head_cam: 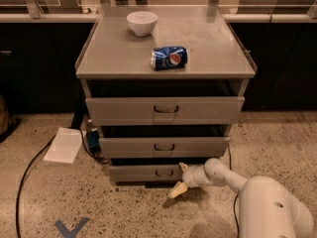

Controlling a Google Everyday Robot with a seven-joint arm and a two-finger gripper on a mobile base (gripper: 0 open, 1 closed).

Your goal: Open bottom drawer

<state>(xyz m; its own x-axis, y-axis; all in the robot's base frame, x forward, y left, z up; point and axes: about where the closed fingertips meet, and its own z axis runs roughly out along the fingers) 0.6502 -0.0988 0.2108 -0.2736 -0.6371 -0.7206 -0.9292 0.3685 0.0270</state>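
The bottom drawer (138,173) is the lowest and shortest grey front of the cabinet, with a small dark bracket handle (164,172) at its centre. A dark gap shows above its front. My gripper (179,178) reaches in low from the right, just right of that handle and close to the drawer front. Its cream fingers are spread open, one fingertip (182,166) near the drawer's top edge and the other (176,191) pointing down toward the floor. It holds nothing.
The middle drawer (163,147) and the tall top drawer (165,110) sit above. On the cabinet top lie a white bowl (141,22) and a blue soda can (169,57) on its side. A white paper (63,145) and black cable (29,170) lie on the floor left.
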